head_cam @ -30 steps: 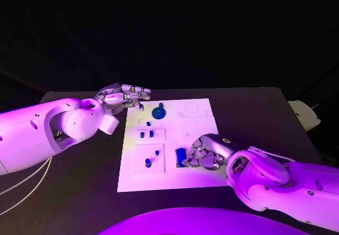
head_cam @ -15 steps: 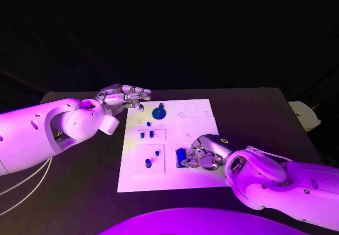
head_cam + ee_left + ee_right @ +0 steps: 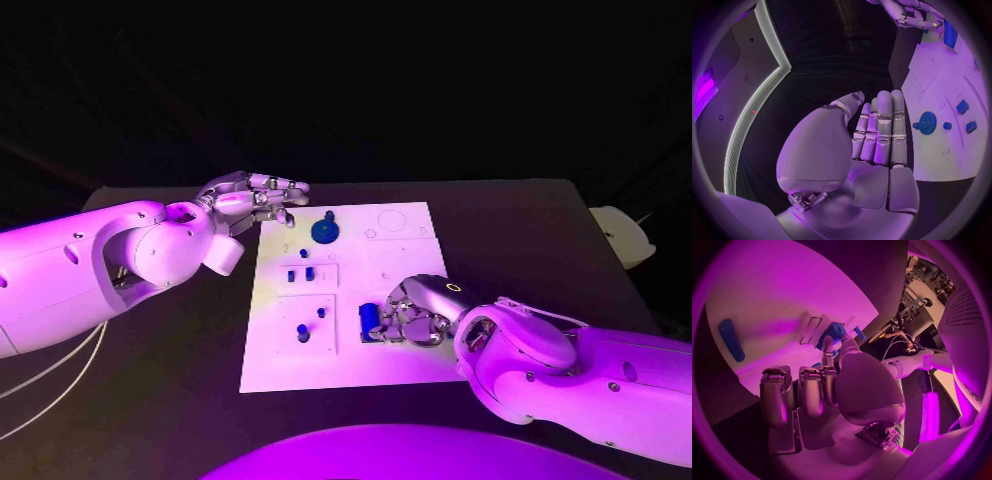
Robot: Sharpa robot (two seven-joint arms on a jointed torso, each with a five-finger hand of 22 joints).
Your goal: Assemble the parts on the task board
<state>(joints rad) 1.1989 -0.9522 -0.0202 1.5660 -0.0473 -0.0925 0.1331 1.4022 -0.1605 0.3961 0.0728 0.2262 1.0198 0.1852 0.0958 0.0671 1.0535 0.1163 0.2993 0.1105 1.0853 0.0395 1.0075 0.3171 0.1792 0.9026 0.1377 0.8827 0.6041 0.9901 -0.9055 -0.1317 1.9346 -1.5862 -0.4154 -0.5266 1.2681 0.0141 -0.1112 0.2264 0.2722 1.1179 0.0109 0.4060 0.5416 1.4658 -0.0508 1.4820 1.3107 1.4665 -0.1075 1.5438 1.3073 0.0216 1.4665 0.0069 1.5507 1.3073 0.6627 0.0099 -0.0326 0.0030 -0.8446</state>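
On the black table (image 3: pixel 173 400) under the right hand (image 3: pixel 411 318) lies the white task board (image 3: pixel 389 270) — that hand's curled fingers rest beside a blue bar (image 3: pixel 369 318), grasp uncertain — while the left hand (image 3: pixel 253 197), fingers straight and empty, hovers near the board's far corner.

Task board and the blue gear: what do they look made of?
Task board: looks like matte rigid plastic, flat with shallow moulded recesses and no glare; painted metal can't be ruled out. Blue gear: likely moulded or printed plastic, with uniform opaque colour, toothed rim and no metallic shine in the left wrist view.
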